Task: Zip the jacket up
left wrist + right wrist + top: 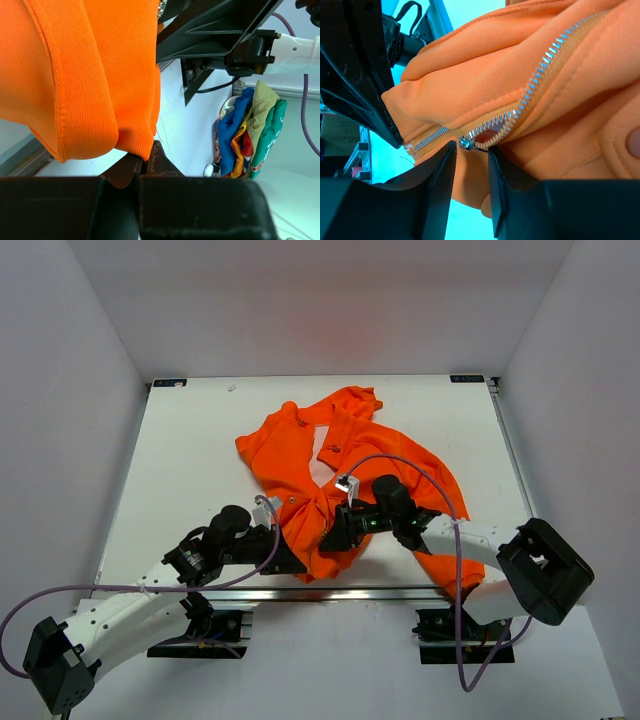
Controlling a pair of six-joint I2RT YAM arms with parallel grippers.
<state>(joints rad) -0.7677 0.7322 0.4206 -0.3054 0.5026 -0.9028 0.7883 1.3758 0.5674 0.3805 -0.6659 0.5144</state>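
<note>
Left end effector (144,162): clamped together on the bottom hem (90,145), probably anchoring the fabric so the zip track pulls straight.
Right end effector (470,156): fingers slightly apart, either side of the zipper slider (466,144), not visibly pinching it, seemingly lined up to grip it.
Zipper teeth (540,75): run away from the slider up the front.
Jacket (340,460): crumpled mid-desk (190,460), with its lower front nearest both arms.

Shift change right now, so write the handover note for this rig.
Left gripper: shut on the jacket, pinching its bottom hem.
Right gripper: open, jaws either side of the zipper slider, not clamped on it.
Done: teeth joined only below the slider, which sits near the bottom end.
Left: close on the slider and run it up to the collar.
</note>
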